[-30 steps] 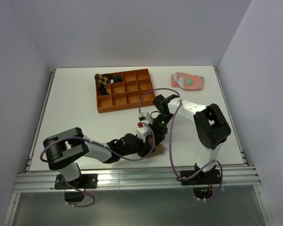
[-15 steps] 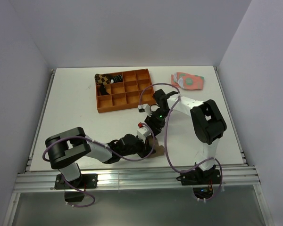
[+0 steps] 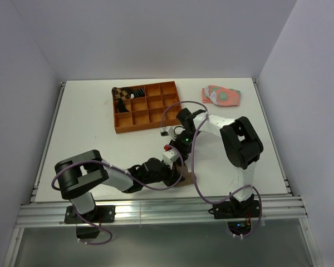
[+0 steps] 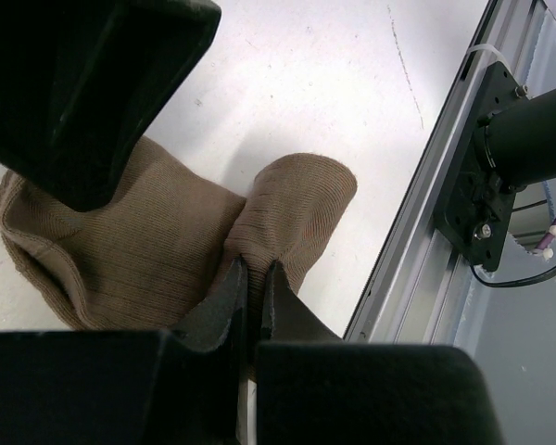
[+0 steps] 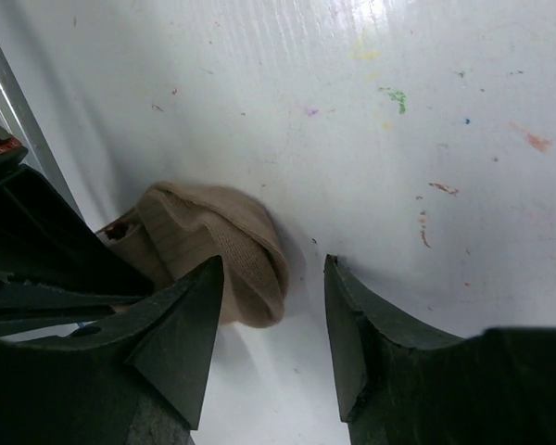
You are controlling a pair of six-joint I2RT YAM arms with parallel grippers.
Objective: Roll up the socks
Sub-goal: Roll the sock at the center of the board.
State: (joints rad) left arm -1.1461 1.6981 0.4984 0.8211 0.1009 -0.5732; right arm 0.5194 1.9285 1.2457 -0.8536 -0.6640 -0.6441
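From above, a white desk [image 3: 89, 139] is walled in grey on three sides, with an orange tray [image 3: 150, 123] at far-centre and pink-and-green socks [image 3: 221, 95] in the far right corner. The tan sock [image 3: 187, 178] lies at the middle of the near edge.

Left wrist: the left gripper [image 4: 255, 278] pinches a fold of the sock beside the rail [image 4: 417, 213].

Right wrist: the right gripper [image 5: 273, 306] is spread wide and holds nothing. The sock lies between its fingers.

The top view looked steeply down from high at the near side, taking in the whole worktop [image 3: 83, 128]. Both wrist views hung close above it, facing down, sharing the tan sock [image 4: 167, 241].
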